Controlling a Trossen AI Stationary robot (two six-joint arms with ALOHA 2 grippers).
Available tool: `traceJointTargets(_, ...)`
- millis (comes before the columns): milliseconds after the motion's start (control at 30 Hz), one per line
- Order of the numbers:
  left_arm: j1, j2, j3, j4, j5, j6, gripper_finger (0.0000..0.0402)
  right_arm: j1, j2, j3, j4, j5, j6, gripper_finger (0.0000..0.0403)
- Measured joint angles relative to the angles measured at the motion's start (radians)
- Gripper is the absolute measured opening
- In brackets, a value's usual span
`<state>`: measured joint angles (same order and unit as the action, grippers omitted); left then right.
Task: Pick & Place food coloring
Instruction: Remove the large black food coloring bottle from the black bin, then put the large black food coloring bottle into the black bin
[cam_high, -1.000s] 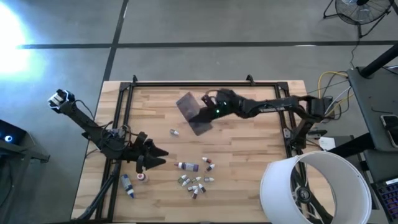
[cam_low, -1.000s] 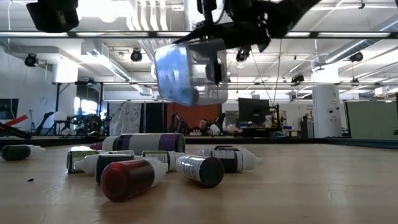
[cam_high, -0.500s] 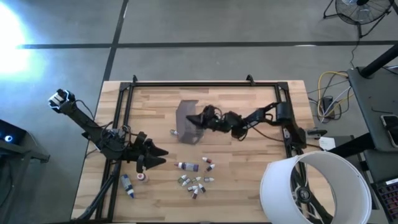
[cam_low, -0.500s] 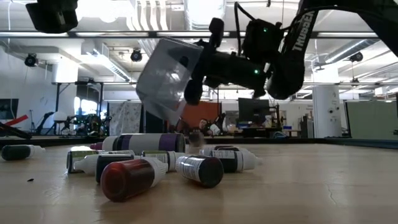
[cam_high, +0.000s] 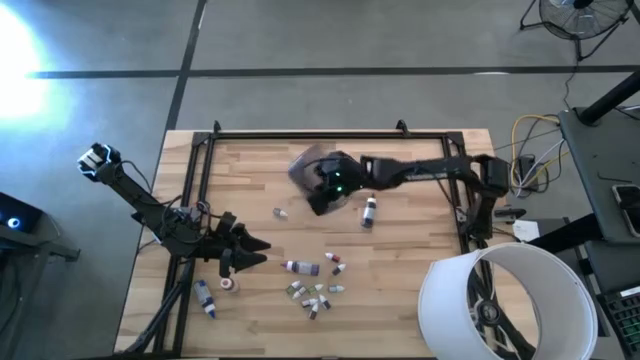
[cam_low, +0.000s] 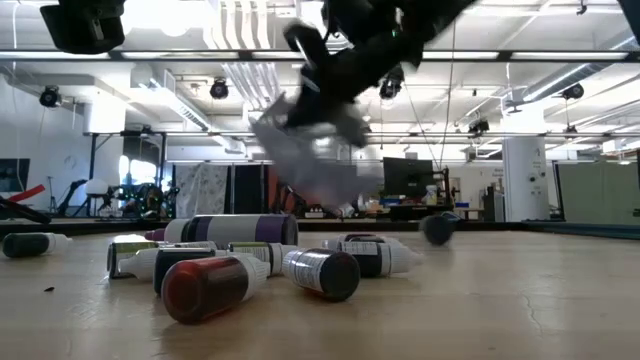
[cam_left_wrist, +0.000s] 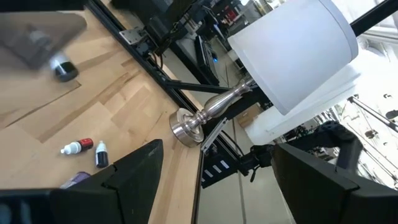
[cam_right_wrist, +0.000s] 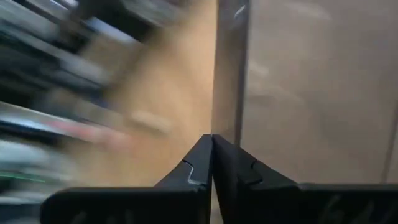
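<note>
My right gripper (cam_high: 325, 185) is above the table's middle, shut on the grey translucent tub (cam_high: 308, 168), which is tilted and blurred in the low view (cam_low: 310, 160). A dark dropper bottle (cam_high: 369, 210) lies on the table right of the tub. A tiny bottle (cam_high: 281, 212) lies left of it. Near the near edge lie a purple-labelled bottle (cam_high: 300, 267) and a cluster of small bottles (cam_high: 316, 293), both on their sides. My left gripper (cam_high: 258, 254) waits open at the table's left, beside a blue bottle (cam_high: 205, 298) and a red-capped one (cam_high: 230, 285). My right gripper pinches the tub's thin wall (cam_right_wrist: 227, 93) at its edge between the two shut fingers (cam_right_wrist: 193, 168). The tub is lifted clear of the table and tilted. The arm reaches it from the table's right side.
A black frame rail (cam_high: 300, 133) runs along the table's far and side edges. A white lamp shade (cam_high: 500, 300) overhangs the near right corner, and its metal base (cam_left_wrist: 186, 124) stands there. Bare wood lies on the table's right half.
My right gripper swung the tub toward the near-left and tipped it over, then drew it back toward the far side. A dark bottle dropped out and now lies on the table right of the tub. The left arm kept still.
</note>
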<state>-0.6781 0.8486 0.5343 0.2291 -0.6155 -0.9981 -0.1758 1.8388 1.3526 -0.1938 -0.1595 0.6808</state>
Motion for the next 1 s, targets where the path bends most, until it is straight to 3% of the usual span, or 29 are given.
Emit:
traceJointTargets(67,0.000,0.000,0.000,0.000,0.000,0.003,0.0275,-0.012,0.005,0.088,-0.262,0.104,-0.140,0.0009)
traceJointTargets(133,0.000,0.000,0.000,-0.001,0.000,0.012,0.0275,-0.032,0.014,0.130,-0.363,0.124,-0.225,0.0009)
traceJointTargets(433,0.000,0.000,0.000,-0.013,-0.014,0.021,0.0275,-0.039,0.076,0.127,-0.417,0.135,-0.537,0.0009)
traceJointTargets(567,0.000,0.000,0.000,-0.015,-0.014,0.019,0.0275,-0.038,0.139,0.126,-0.454,0.140,-0.596,0.0016)
traceJointTargets(700,0.000,0.000,0.000,-0.015,-0.013,0.004,0.0275,-0.035,0.184,0.125,-0.531,0.136,-0.615,0.0055)
traceJointTargets(833,0.000,0.000,0.000,-0.021,-0.012,-0.003,0.0275,-0.019,0.199,0.125,-0.582,0.144,-0.639,0.0120)
traceJointTargets(1000,0.000,0.000,0.000,-0.023,-0.012,-0.005,0.0275,-0.001,0.130,0.124,-0.596,0.232,-0.636,0.0195)
